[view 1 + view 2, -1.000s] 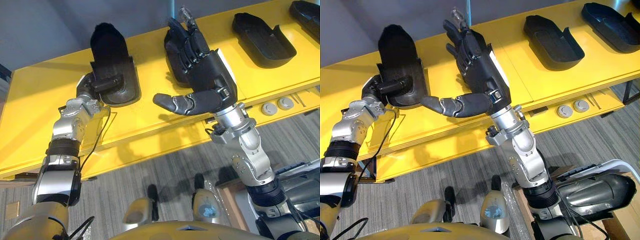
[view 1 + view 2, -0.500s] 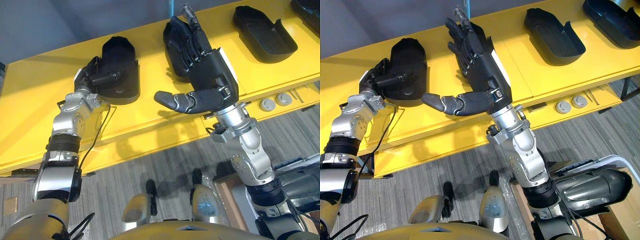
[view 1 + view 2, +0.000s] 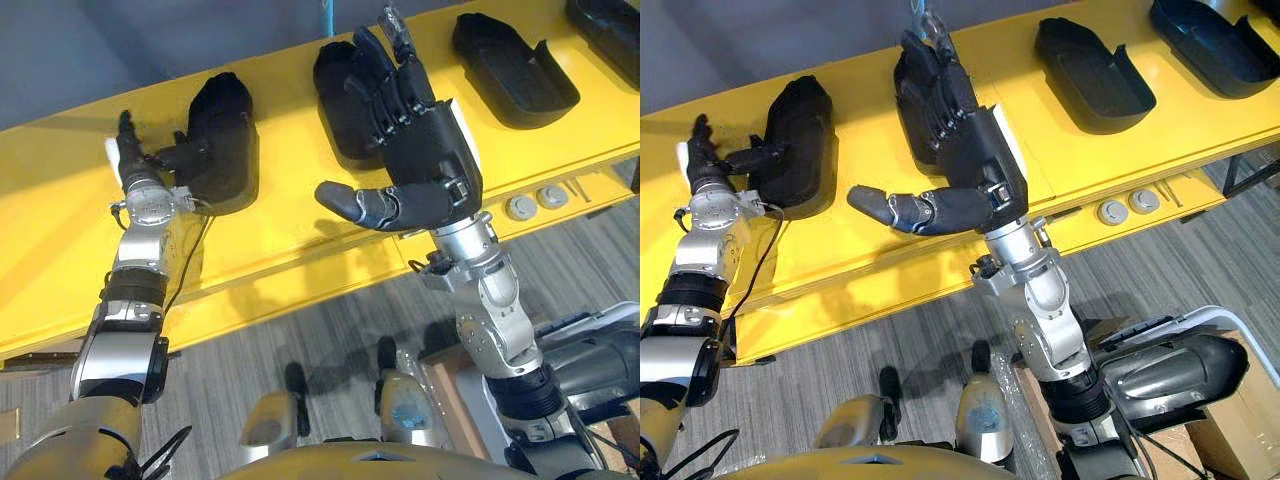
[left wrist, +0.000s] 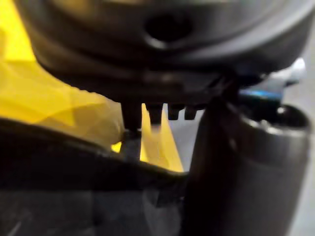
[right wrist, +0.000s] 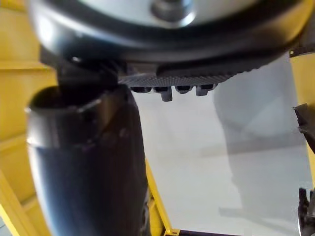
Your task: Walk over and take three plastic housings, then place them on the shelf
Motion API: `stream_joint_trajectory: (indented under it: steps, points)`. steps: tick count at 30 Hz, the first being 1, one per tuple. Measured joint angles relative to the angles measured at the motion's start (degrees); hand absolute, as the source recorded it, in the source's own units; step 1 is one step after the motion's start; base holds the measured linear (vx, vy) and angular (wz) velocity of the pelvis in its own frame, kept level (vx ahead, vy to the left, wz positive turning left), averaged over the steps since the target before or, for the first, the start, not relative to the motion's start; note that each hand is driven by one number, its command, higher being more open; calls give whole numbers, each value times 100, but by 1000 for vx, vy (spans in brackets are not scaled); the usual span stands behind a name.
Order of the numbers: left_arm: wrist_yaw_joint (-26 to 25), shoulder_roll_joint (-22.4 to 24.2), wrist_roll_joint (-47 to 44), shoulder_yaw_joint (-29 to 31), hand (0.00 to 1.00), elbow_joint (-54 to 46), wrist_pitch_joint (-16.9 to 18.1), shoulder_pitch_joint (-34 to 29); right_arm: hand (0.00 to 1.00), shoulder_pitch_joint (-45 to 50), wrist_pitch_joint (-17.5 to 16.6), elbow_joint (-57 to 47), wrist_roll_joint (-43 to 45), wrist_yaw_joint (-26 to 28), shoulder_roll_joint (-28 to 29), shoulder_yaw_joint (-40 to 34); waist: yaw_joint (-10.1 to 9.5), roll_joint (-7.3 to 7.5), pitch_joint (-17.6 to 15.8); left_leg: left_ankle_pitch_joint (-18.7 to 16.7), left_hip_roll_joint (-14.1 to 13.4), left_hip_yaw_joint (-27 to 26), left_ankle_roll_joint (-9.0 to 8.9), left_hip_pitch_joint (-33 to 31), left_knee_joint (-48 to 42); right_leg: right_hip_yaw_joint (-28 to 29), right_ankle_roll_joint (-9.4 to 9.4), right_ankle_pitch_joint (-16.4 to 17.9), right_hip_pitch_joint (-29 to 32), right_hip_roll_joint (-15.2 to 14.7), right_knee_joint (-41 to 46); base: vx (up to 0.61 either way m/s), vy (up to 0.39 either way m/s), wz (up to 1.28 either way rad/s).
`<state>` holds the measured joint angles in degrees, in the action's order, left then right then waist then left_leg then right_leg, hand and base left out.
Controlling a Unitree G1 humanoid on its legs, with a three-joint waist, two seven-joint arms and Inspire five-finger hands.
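Black plastic housing (image 3: 222,140) on yellow shelf (image 3: 60,230), left robot hand (image 3: 138,165) beside it

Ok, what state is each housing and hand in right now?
Left housing: on shelf, flat.
Second housing: flat, hollow up, partly hidden.
Third housing: flat, hollow up.
Fourth housing: flat, hollow up.
Left hand: fingers straight, thumb on left housing.
Right hand: open, empty, raised.
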<state>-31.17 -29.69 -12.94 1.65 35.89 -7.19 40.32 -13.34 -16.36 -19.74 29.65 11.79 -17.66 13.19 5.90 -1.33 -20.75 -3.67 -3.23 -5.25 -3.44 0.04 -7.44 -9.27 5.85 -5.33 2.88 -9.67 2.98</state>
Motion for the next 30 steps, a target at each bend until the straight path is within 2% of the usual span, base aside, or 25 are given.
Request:
stream_joint_trajectory:
  steps: [5,7,10,12,14,16,19,21,22,24,27,30]
  points:
    - [-587,6,630,307,100,-199,4,-47,100,218,-151,396,-12,-38,68,103,-17,89,220,-6,-20,-75,-18,147,107,-10,-14,-18,-132,27,-116,51,5,-4]
    - [-668,10,666,407,100,-496,129,-162,100,358,-153,452,-19,-132,70,106,-60,93,329,-16,-23,-97,-31,257,170,-8,-15,-19,-227,37,-181,24,12,-5]
    - [-833,12,676,556,100,-995,650,-460,100,553,-155,537,-162,-291,98,90,-87,83,691,-32,-39,-121,-51,271,202,-6,-21,-27,-256,61,-260,7,2,-1]
    - [-845,29,660,726,100,-1396,951,-623,100,576,-154,544,-437,-396,168,73,-94,84,723,-40,-48,-134,-61,364,217,-7,-49,-53,-373,80,-339,-19,-1,-6]
    - [-820,197,643,979,100,-2216,1227,-1040,100,602,-154,543,-719,-466,194,66,-85,49,863,-41,-48,-148,-62,361,248,-10,-56,-90,-393,83,-429,-18,0,-3]
    - [-586,617,438,1213,100,-3489,1744,-1772,100,674,-154,543,-940,-626,195,-29,-111,-30,1016,-45,-47,-133,-61,374,269,-39,-50,-98,-457,82,-489,2,5,3]
    - [-185,1118,286,1314,100,-4828,2141,-2763,100,796,-153,542,-1221,-832,204,-191,-160,-100,1112,-70,-53,-70,-70,452,279,-124,-47,-99,-620,91,-582,11,3,10]
    - [371,1621,-132,1317,100,-5768,2489,-3739,100,964,-151,540,-1361,-967,206,-426,-308,-170,1257,-74,-62,-26,-75,447,287,-186,-43,-102,-665,103,-630,13,1,11]
    - [410,1663,-157,1317,100,-5834,2514,-3826,100,977,-151,539,-1360,-980,207,-449,-321,-176,1262,-74,-62,-16,-75,447,285,-200,-43,-102,-675,103,-635,-11,-5,19]
    - [977,2074,-521,1389,100,-6333,2712,-4691,100,1183,-149,521,-1360,-1020,246,-713,-447,-185,1362,-73,-59,92,-76,447,303,-334,-40,-101,-795,106,-732,-22,-9,23]
    - [1421,2319,-709,1505,100,-6568,2976,-5426,100,1515,-140,307,-1330,-1056,385,-957,-577,-126,1437,-58,-57,182,-86,436,355,-434,-43,-92,-817,105,-735,-13,-2,17]
    - [1477,2597,-699,1528,100,-6605,3120,-5891,100,1798,-132,284,-1235,-1033,594,-1121,-617,-14,1511,-43,-40,253,-99,421,378,-515,-41,-86,-841,89,-735,-14,9,14]
